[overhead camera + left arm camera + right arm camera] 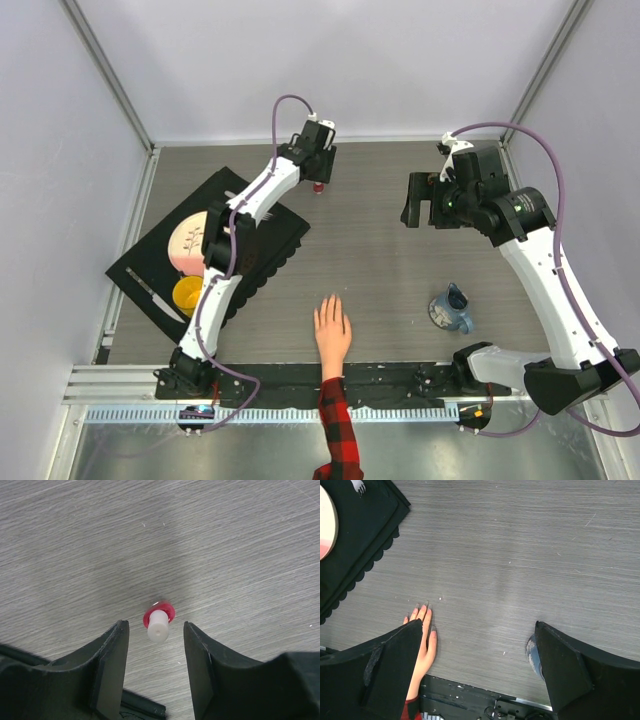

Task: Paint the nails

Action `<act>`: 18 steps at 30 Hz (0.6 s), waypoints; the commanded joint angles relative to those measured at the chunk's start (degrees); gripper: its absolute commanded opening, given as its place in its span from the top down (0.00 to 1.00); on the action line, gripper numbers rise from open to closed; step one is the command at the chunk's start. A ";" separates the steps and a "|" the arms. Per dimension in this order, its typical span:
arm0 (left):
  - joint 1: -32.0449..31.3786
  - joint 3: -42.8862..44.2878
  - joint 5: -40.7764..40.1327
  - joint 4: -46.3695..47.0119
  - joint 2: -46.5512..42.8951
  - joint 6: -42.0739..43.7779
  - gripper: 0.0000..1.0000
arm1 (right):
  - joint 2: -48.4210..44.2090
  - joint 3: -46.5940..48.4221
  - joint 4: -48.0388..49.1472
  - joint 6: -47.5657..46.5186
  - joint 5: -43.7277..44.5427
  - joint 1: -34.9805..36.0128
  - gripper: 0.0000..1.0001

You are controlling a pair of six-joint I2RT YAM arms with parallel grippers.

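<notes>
Two grippers are in view, and neither holds anything. My left gripper (155, 627) hangs over the far part of the desk (380, 260) with its jaws apart on either side of a small red bottle (161, 614) with a white cap. The bottle stands upright between them, untouched on both sides. I judge this to be the pick-up of the polish, since the cap presumably carries the brush. My right gripper (479, 627) is spread wide above bare desk on the right, and I take it as standing by. A hand (333, 335) lies palm down at the near edge, plaid sleeve toward the arm bases, fingers flat and pointing away so that the nails (424, 608) face up for painting. They look greyish, but I cannot tell whether any carries polish. Bottle and hand are well apart. A blue mug (452, 310) sits by the right arm, and a black mat (150, 270) with a plate (188, 245) lies to the left.
</notes>
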 commanded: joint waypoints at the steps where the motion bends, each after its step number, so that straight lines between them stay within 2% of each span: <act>1: 0.39 2.66 0.17 1.38 0.73 0.04 0.50 | -0.13 0.20 1.88 -1.32 -1.07 0.12 0.01; 12: 0.30 3.97 0.86 2.26 1.96 -0.22 0.55 | -0.30 -0.50 2.32 -1.67 -0.63 0.11 0.01; 15: 0.30 4.94 1.39 2.61 2.84 -0.58 0.58 | -0.30 -0.41 2.32 -1.76 -0.36 0.20 0.01; 18: 0.39 5.38 1.57 2.52 3.10 -0.49 0.66 | -0.13 -0.41 2.32 -1.84 -0.36 0.20 0.01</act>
